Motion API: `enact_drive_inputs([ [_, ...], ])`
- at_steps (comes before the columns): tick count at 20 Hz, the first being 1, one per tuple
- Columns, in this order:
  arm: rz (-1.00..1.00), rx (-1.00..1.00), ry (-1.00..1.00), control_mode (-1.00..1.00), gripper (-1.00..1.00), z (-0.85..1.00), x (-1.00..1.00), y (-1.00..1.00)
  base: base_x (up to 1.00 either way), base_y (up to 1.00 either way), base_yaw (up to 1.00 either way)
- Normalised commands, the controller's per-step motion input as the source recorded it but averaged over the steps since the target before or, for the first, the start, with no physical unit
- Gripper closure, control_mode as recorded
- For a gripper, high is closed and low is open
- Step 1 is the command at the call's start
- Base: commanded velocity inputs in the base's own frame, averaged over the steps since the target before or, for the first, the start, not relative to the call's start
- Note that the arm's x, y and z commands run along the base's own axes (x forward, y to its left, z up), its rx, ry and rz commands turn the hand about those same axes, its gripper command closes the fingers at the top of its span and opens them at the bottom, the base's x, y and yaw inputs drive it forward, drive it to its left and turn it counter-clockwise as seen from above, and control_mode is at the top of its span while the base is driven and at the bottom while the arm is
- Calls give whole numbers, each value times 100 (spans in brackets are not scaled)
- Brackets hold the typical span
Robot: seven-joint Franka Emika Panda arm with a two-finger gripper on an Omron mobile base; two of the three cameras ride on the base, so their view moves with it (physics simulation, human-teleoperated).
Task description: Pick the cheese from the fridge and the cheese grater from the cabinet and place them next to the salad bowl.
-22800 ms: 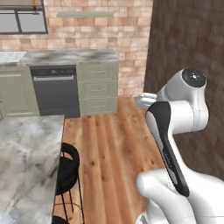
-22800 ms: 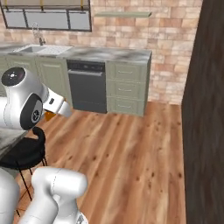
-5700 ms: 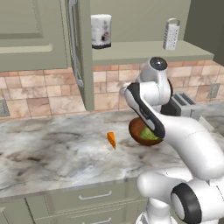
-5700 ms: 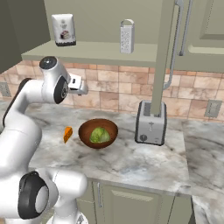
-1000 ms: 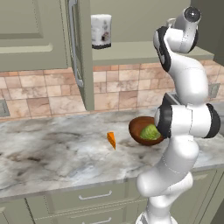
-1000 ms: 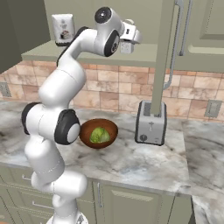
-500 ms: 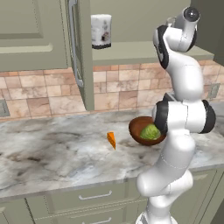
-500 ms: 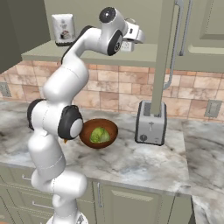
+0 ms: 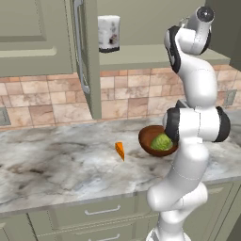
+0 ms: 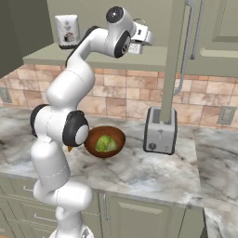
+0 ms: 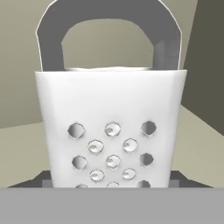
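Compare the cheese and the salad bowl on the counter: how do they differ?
The cheese is a small orange wedge; the salad bowl is round, brown and much larger. The cheese is solid, standing on the marble alone; the salad bowl holds a green lettuce ball. Both sit on the same counter, near each other but apart.

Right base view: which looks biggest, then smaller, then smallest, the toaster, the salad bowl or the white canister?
1. toaster
2. salad bowl, nearly as big
3. white canister, though it stands farther back on the shelf, so that shrinks it.
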Motion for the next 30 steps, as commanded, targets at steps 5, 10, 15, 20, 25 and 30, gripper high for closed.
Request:
enact_drive_inputs([
  [5, 0, 1, -1, -100, 100, 0, -28, 12, 0, 0, 0],
  [10, 0, 3, -8, -100, 100, -3, -60, 29, 0, 0, 0],
  [15, 1, 3, -13, -100, 100, -9, -74, 27, 0, 0, 0],
  [20, 4, 0, -14, -100, 100, -16, -79, 31, 0, 0, 0],
  [25, 8, 4, -1, -100, 100, -12, -76, 28, 0, 0, 0],
  [30, 16, 8, 0, -100, 100, -4, -75, 24, 0, 0, 0],
])
